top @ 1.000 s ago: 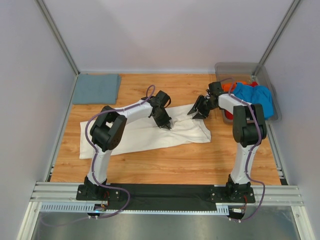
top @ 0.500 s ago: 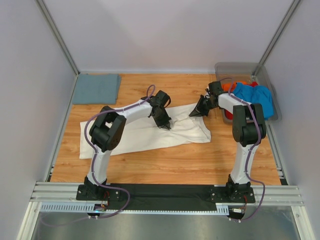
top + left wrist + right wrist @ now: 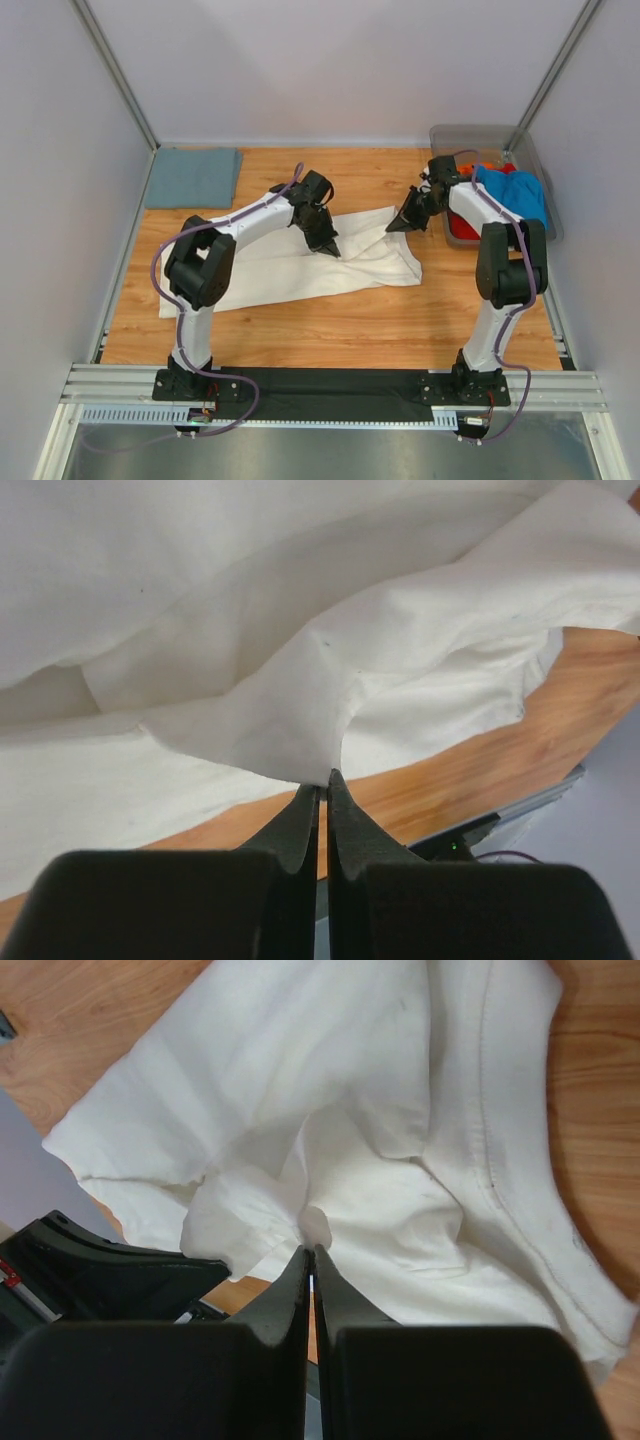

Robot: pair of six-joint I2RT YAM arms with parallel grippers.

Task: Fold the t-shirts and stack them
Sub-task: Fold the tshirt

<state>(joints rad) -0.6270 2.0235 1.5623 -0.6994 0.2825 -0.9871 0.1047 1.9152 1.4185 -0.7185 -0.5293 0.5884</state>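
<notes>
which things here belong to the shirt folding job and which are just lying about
Part of the job:
cream-white t-shirt, mid-table
folded grey-blue t-shirt, far left corner
bright blue t-shirt and orange-red t-shirt, both in the bin

Just there:
clear grey plastic bin
wooden table

White shirt (image 3: 300,610) spills past the top, left and right edges of the left wrist view. Its fold vanishes between the closed tips of the left gripper (image 3: 322,780). At the right gripper (image 3: 310,1252), a tuck of cloth disappears into the closed jaws; a dark shape (image 3: 100,1270) left of them is too blurred to name. From above, blue shirt (image 3: 520,195) and right arm (image 3: 480,210) cover most of the orange-red shirt (image 3: 462,230) in the bin (image 3: 470,130).
</notes>
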